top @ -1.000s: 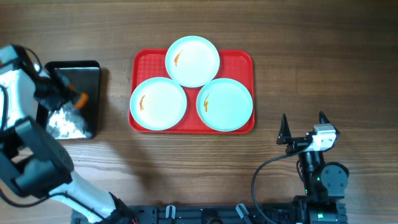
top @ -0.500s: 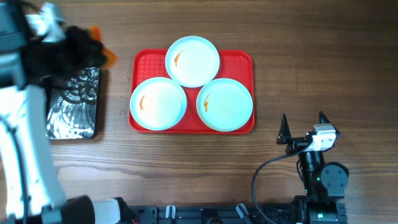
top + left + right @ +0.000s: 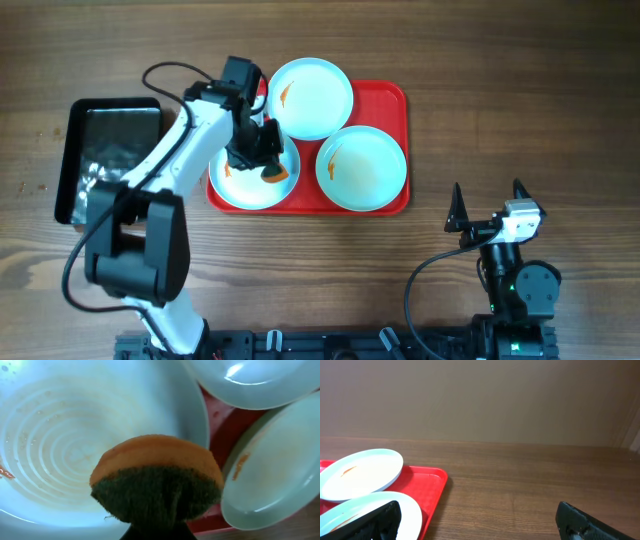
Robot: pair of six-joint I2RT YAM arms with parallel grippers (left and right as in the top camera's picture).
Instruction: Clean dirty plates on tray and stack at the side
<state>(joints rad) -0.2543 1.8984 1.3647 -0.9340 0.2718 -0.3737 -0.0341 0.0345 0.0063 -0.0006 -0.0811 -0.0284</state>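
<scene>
brown wooden bench (image 3: 520,120) carries the red tray (image 3: 385,95) at centre and a black tray (image 3: 72,150) well to its left. all three dirty plates sit on the red tray: near-left plate (image 3: 240,192), far plate (image 3: 310,97), near-right plate (image 3: 361,167), each still showing an orange smear.

a second ago the left arm was over the black tray. now it has swung across, and the left claw (image 3: 258,150) is clamped on an orange sponge (image 3: 157,467), scrubby dark face up over the near-left plate. whether the sponge touches it i cannot tell. the sponge looks about to be let go onto the plate, with no plate cleaned or stacked yet.

right claw (image 3: 488,190) rests near its base, fingers spread wide, holding nothing.
</scene>
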